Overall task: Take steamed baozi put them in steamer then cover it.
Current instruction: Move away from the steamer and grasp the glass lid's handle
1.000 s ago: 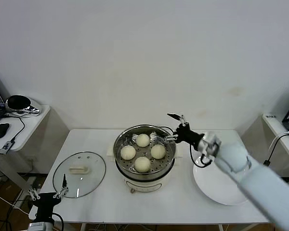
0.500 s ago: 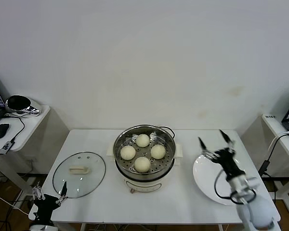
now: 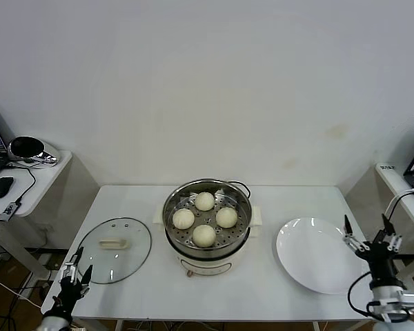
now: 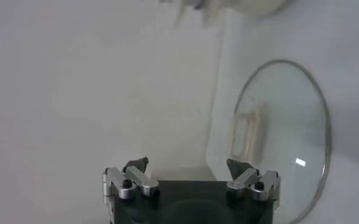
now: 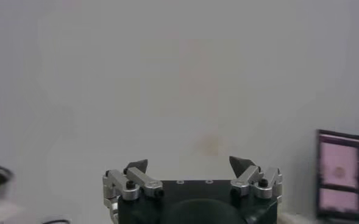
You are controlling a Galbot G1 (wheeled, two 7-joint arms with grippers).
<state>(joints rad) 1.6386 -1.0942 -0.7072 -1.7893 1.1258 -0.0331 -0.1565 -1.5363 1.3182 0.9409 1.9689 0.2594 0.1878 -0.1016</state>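
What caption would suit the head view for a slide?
Four steamed baozi sit in the open steamer; the cover lies beside it, left gripper and right gripper empty.

Lab: bare wall, side desks

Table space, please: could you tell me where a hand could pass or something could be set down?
Free: the table strip in front of the steamer, and between lid and steamer. The white plate is bare. Crowded: four buns fill the steamer.
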